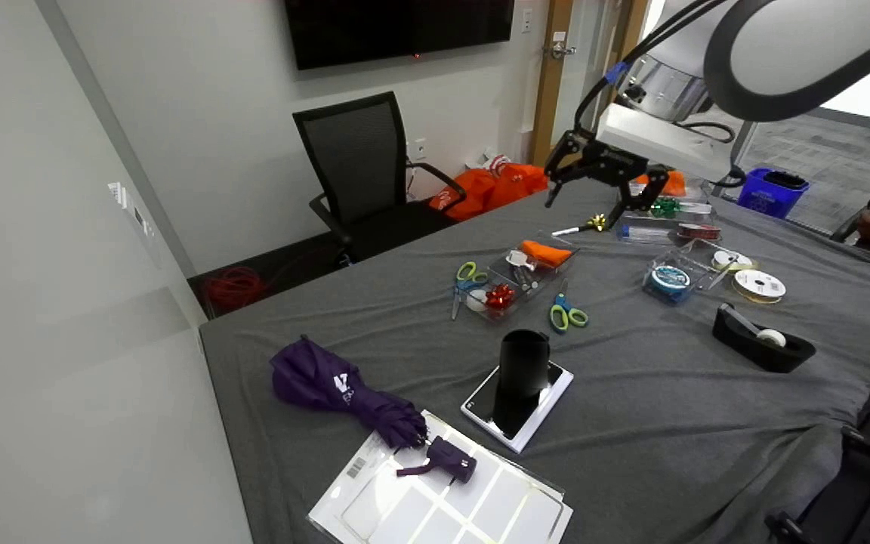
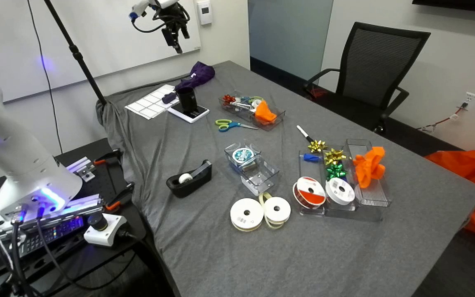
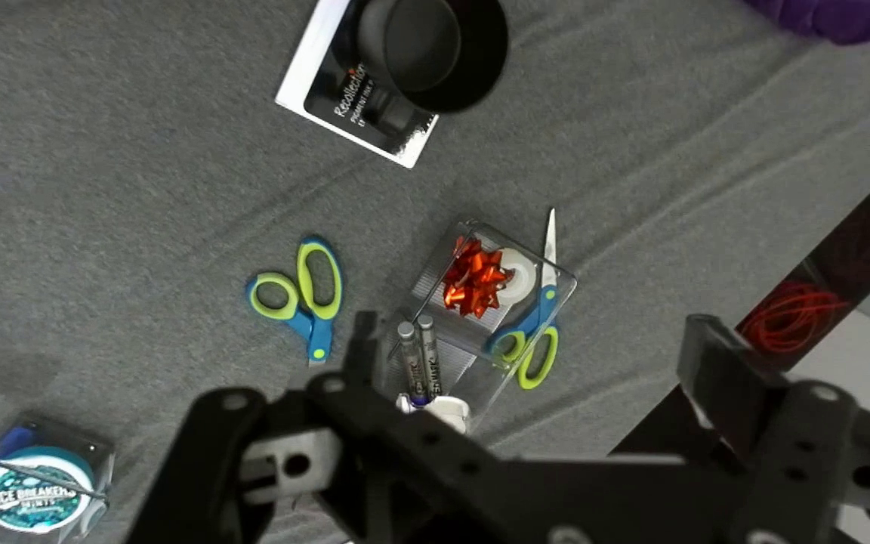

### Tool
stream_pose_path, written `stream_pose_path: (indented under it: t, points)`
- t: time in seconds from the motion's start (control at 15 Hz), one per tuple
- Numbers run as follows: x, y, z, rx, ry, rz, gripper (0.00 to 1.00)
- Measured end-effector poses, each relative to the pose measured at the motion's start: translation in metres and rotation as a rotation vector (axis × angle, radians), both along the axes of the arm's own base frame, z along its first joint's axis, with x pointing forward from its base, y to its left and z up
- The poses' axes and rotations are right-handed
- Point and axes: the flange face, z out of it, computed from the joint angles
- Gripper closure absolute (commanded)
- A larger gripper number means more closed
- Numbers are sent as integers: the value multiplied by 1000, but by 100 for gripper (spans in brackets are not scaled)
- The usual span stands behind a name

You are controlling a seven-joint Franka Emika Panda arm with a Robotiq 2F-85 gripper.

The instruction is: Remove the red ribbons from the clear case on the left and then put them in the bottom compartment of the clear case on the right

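In an exterior view, a flat-screen television (image 1: 405,30) occupies top center; a mesh-back office chair (image 1: 359,155) stands lower, left of center.

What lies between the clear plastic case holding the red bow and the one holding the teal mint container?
Green-and-blue-handled scissors on gray cloth lie between the bow case and the mint case in an exterior view.

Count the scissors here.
2: in the wrist view, one pair of scissors left of the case holding the red bow; another pair by its right side, partly seen through it. More may be hidden.
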Motion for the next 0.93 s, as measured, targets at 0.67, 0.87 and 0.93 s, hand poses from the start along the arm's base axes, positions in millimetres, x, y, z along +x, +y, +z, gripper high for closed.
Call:
stream_pose_path:
  t: [0.67, 0.87, 0.93]
  points:
    - [94, -13, -47, 11, 29, -218, 0]
    - [115, -19, -64, -25, 26, -289, 0]
    - [120, -20, -69, -33, 25, -300, 0]
